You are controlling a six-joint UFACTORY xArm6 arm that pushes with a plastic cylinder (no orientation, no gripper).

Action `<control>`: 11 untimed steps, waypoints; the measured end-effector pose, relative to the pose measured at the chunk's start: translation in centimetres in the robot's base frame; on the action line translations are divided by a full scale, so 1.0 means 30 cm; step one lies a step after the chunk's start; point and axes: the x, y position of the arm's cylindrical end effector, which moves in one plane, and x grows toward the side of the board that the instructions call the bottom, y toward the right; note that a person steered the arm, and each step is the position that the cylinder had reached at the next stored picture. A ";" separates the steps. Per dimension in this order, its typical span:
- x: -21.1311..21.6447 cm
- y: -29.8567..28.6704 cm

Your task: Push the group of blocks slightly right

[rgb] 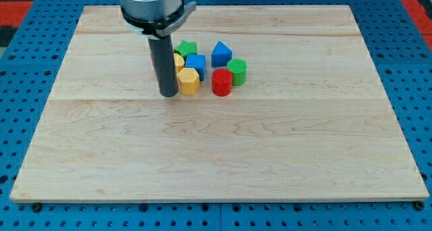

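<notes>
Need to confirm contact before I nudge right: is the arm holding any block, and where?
Nothing is held; there is no claw. My tip rests on the board at the view's left of the group, right beside the yellow block.

We see bright, even overhead light on the tabletop; shadows are short and soft, focus is sharp, and glare is negligible.

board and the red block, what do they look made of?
Board: pale wood with a matte finish, going by its grain lines and plank seams. Red block: probably plastic, possibly 3D-printed; flat saturated colour, faint ribbing on the side. My tip sits left of the group.
</notes>
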 end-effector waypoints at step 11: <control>-0.351 -0.080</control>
